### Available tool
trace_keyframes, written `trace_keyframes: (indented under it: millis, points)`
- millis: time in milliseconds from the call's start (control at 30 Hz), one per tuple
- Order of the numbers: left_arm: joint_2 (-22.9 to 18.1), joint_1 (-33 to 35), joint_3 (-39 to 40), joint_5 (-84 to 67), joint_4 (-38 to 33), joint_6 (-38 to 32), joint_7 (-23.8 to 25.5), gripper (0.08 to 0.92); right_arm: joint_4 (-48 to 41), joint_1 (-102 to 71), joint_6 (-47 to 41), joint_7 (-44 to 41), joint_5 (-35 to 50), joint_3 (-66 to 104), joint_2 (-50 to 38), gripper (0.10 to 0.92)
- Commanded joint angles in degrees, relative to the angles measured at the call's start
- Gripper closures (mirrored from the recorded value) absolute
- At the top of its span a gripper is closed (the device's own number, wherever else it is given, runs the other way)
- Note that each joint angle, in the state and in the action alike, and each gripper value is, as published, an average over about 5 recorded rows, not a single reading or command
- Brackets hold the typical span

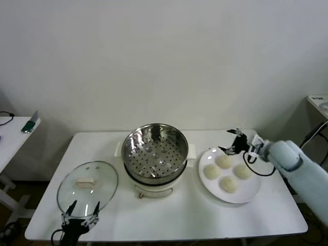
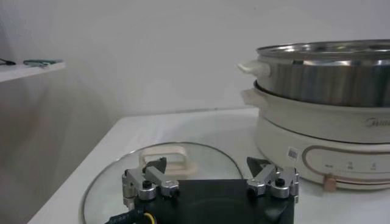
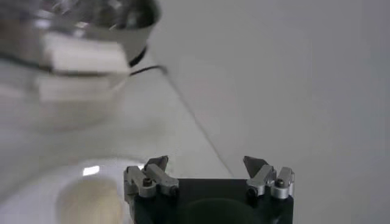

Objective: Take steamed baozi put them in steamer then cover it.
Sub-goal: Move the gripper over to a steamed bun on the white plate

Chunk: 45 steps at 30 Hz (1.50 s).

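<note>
Head view shows the right gripper spread wide and empty, hovering over the far edge of the white plate, just beyond the four steamed baozi lying on it. The left gripper, equally wide and empty, sits at the near rim of the cover. Between them stands the uncovered steamer, its perforated tray bare.

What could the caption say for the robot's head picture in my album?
Right gripper open above four steamed baozi on a plate; empty steamer, cover beside it.
</note>
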Motion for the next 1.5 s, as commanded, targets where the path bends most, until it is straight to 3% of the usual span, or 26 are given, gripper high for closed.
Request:
trace_keyframes:
  millis: [33,433,833,1200,1500]
  points:
    - [-0.02,0.09,0.15,0.3,-0.17,-0.18,0.1,0.177,-12.75,34.87,5.08,-22.1,-2.84,-38.64,-0.69,0.203]
    - [-0.07,0.17,0.05,0.35,-0.37,-0.35,0.3,0.177,-22.26,26.57,0.66,-17.99,-0.25,-35.79,11.02,0.203]
    - [-0.14,-0.05,-0.17,0.24,0.26,-0.66,0.23,0.177,-31.65,17.85,2.9,-15.2,-6.87,-28.6,19.58,0.203]
    - [0.06,-0.04,-0.3,0.34,0.63,-1.03,0.1,0.177,-35.85,15.8,3.9,-13.52,-9.93,-24.98,22.24,0.204]
    - [0.01,0.22,-0.28,0.64,0.29,-1.05,0.01,0.177,-34.86,15.92,3.76,-13.97,-9.44,-25.02,22.05,0.326]
